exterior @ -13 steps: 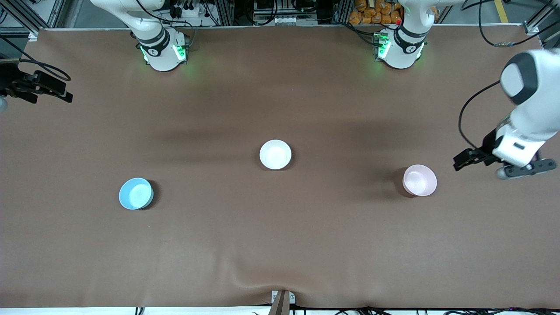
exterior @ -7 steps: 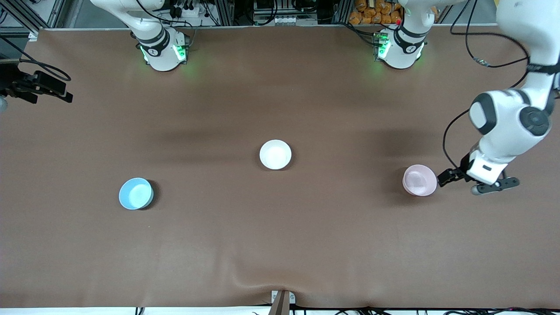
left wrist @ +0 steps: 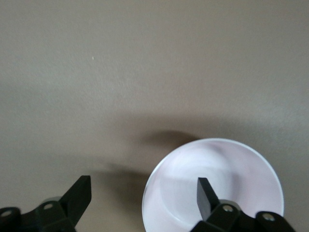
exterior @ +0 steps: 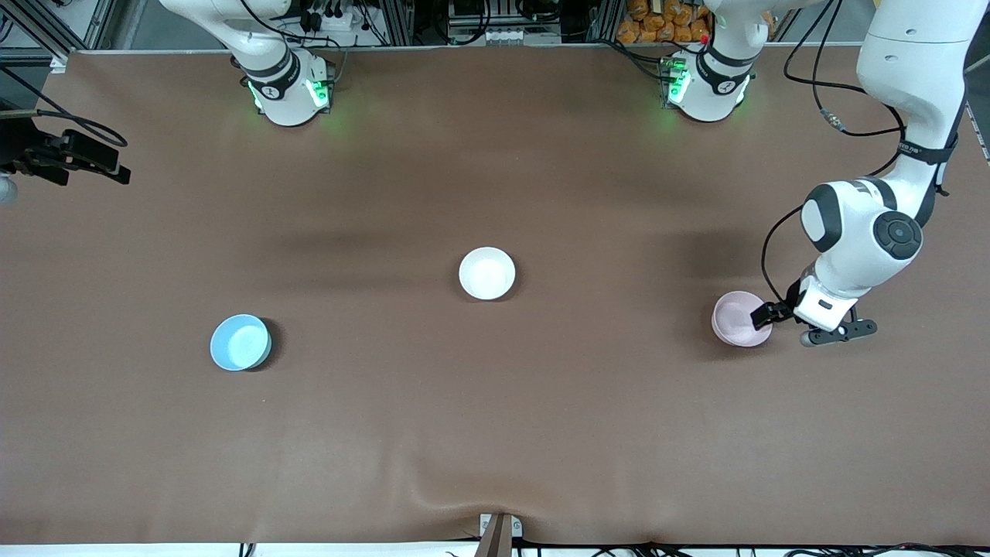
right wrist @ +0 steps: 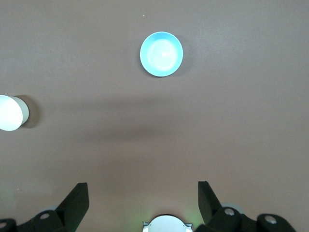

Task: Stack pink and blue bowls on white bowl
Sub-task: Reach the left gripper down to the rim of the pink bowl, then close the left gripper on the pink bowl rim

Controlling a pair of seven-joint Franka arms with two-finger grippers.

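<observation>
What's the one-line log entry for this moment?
stage: reach pink | left gripper: open, straddling pink bowl rim | right gripper: open, waiting | blue bowl, white bowl: unstacked

A wide table covered in a matte brown sheet carries three small round bowls, all upright and well apart. The glossy white bowl sits mid-table; the sky-blue bowl lies toward the right arm's end, the pale pink bowl toward the left arm's end, both nearer the front camera.

A robotics lab: two arm bases bolted along the brown surface's top edge, aluminium framing and cables there.
</observation>
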